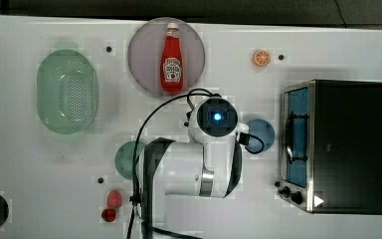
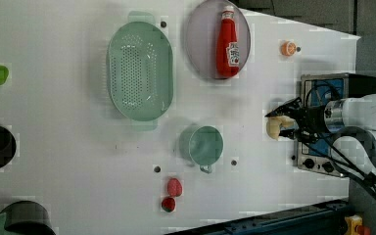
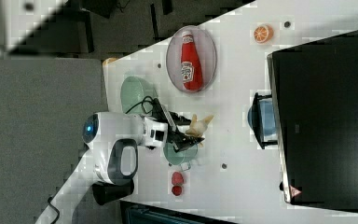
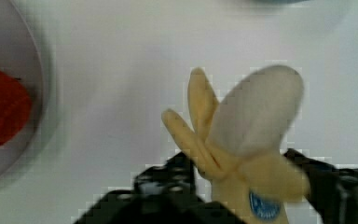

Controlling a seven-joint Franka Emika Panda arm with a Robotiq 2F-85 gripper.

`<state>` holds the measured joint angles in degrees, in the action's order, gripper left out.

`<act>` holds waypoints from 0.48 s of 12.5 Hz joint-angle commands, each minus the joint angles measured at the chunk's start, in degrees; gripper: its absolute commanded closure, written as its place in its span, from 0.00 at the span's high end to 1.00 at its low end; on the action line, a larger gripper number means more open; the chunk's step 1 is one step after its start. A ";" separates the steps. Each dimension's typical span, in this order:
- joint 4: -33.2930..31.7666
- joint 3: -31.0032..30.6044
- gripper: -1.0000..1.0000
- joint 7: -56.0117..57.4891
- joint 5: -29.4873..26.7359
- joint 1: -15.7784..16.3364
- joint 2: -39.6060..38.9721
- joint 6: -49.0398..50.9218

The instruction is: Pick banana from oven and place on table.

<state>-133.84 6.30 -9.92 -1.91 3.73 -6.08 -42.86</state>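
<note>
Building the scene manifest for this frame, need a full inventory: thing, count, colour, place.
banana: 1, pale yellow, between the gripper's fingers, in front of the oven
oven: 1, black with blue glass door, the top view's right
table: 1, white
ketchup bottle: 1, red, lying on the plate
plate: 1, grey, the top view's upper middle
colander: 1, pale green, the top view's left
orange slice: 1, orange, above the oven in the top view
blue cup: 1, blue, beside the oven door
cup: 1, green, mid-table
strawberries: 2, red, the top view's bottom left
gripper: 1, black
arm: 1, white
</note>
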 commanded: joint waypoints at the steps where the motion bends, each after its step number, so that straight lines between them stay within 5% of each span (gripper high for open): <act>1: 3.38 1.61 1.00 -1.70 0.89 0.03 4.10 4.58; 6: 23.39 1.04 1.00 -1.63 1.10 0.26 13.47 30.62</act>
<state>-117.05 6.85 -10.01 -1.36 4.21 3.85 -12.20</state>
